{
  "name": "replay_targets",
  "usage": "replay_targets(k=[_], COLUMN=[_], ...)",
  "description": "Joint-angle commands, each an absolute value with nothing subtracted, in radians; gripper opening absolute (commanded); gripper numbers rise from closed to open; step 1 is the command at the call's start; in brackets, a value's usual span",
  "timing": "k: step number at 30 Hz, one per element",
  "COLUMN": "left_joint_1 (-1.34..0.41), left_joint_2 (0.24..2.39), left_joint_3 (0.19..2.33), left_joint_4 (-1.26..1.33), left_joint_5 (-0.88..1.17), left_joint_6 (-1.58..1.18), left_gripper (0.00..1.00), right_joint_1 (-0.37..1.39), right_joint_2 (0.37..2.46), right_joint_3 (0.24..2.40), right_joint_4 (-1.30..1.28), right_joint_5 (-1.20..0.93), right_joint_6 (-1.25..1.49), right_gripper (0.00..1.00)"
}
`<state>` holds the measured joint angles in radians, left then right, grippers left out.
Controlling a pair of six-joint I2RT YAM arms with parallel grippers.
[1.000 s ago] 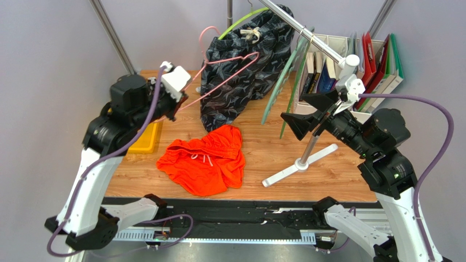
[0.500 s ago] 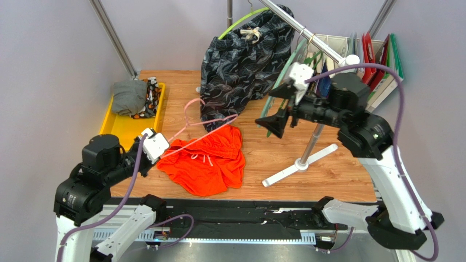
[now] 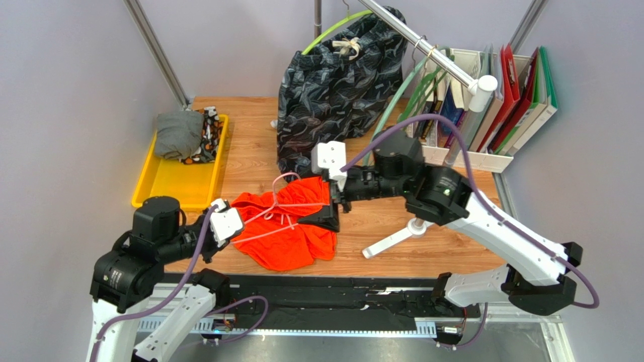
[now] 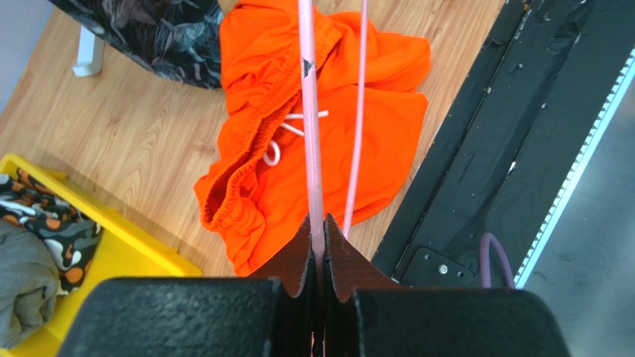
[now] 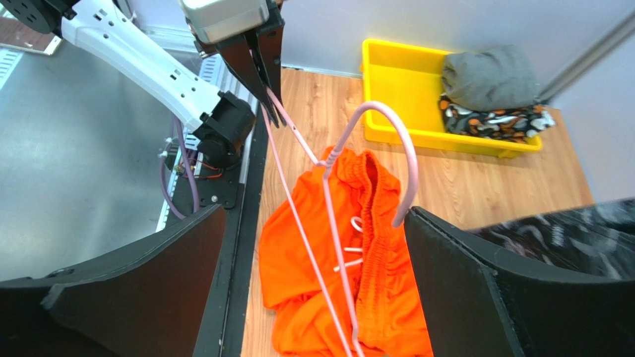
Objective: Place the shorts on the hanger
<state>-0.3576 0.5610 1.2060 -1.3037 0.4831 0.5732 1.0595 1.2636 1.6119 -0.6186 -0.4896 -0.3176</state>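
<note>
two thin pink wires of the hanger [image 4: 308, 111] are running straight out from the left gripper [image 4: 318, 230], whose jaws are pinching tight on one corner of the frame. the hanger is hanging low over the shorts [image 3: 291, 241], its bars crossing the orange-red fabric and the white drawstring, and its hook is curving up over the far side of the pile. whether the wire is touching the cloth is hard to tell. the shorts are lying crumpled on the wooden table [image 3: 453, 241] near its front edge, not yet on the hanger.

the right gripper [image 3: 330, 207] is reaching in from the right with its jaws standing wide apart and holding nothing. in the right wrist view the hook and the bunched waistband are sitting in the gap between the two black fingers [image 5: 484, 290], nearer the right one. from above, the lower finger is hovering over the right part of the shorts; contact cannot be told.

a yellow tray [image 3: 162, 185] holding a grey cloth [image 3: 178, 132] is sitting well apart at the far left, and a black patterned garment [image 3: 332, 83] is hanging behind the shorts.
</note>
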Motion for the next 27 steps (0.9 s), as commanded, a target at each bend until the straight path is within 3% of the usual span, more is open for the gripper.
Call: replay_targets(k=[1,7,11,15,20,22,24,26,27], left_joint_1=[-0.351,-0.351,-0.351,-0.351,-0.351,-0.351,-0.351,-0.351,-0.351], left_joint_2=[0.531,0.486,0.471,0.459,0.469,0.474,0.482,0.485,0.489], left_joint_3=[1.206,1.192,1.172,1.163,1.157,1.154,1.150,1.146,1.147], left_joint_4=[-1.258,-1.278,-1.282,-1.266,-1.233,-1.227,-1.223,-1.213,-1.209], left_joint_5=[0.563,0.555,0.566,0.571,0.565,0.571,0.563,0.537,0.496], left_joint_6=[0.604,0.637,0.644,0.635,0.617,0.615,0.615,0.588,0.575], left_gripper=[0.00,0.00,0.00,0.00,0.00,0.00,0.00,0.23,0.35], right_joint_1=[1.100,1.100,1.103,1.104,1.106,1.108,1.108,1.108,1.108], right_joint_2=[1.289,1.322,1.350,1.381,1.382,1.382,1.387,1.387,1.384], right_joint_3=[1.533,1.482,1.476,1.479,1.436,1.424,1.420,1.414,1.410], right_joint_4=[-0.412,-0.356,-0.301,-0.291,-0.253,-0.230,-0.232,-0.238,-0.241], right_joint_5=[-0.500,-0.529,-0.567,-0.610,-0.644,-0.649,-0.643,-0.631,-0.608], right_joint_6=[-0.285,-0.259,-0.219,-0.184,-0.152,-0.133,-0.143,-0.156,-0.178], right_gripper=[0.94,0.91,0.81,0.64,0.58,0.45,0.23,0.00,0.00])
